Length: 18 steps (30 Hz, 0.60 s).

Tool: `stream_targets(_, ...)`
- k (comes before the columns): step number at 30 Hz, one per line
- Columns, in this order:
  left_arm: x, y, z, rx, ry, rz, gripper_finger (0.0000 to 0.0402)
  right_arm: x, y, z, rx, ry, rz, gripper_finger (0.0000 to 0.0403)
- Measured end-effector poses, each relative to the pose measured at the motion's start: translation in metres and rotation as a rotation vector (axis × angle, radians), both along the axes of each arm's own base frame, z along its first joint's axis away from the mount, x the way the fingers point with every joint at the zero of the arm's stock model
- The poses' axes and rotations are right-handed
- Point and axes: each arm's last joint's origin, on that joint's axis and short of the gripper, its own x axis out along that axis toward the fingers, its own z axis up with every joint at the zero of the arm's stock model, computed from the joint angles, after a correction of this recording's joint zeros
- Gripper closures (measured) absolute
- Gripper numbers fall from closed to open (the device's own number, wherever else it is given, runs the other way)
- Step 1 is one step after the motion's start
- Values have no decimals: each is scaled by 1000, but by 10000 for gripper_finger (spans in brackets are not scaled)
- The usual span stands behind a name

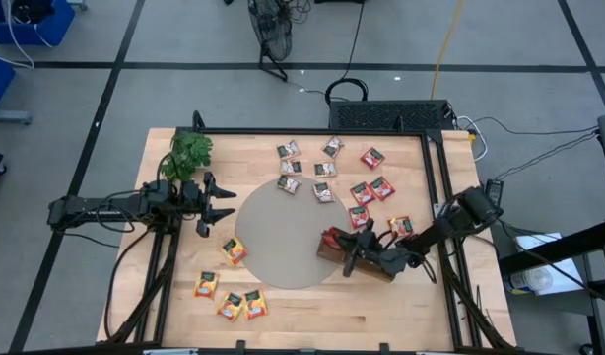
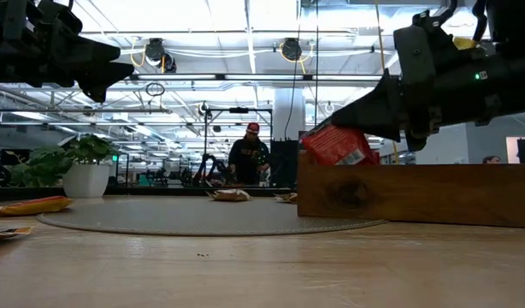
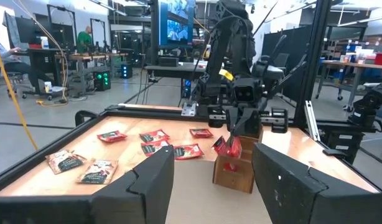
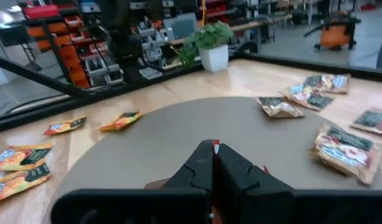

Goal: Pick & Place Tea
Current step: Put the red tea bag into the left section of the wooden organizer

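red sachet [image 4: 216, 147] held at its edge between right end effector [image 4: 214, 163] fingers

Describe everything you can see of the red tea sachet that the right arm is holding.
The red tea sachet is a small flat packet, glossy like foil, with a dark printed patch. The right end effector, shut on its upper edge, holds it tilted over the wooden tray at the edge of the round grey mat. Its lower part dips behind the tray's wall, so whether it touches the bottom is hidden. Nothing else touches it.
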Motion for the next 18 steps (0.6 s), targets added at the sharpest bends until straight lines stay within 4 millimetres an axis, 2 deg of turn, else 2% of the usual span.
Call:
stream_targets(11, 0, 0, 0, 0, 0, 0, 188, 0, 1, -6, -68, 38, 10, 396)
stream_targets(18, 0, 0, 0, 0, 0, 0, 188, 0, 1, -6, -122, 63, 14, 342)
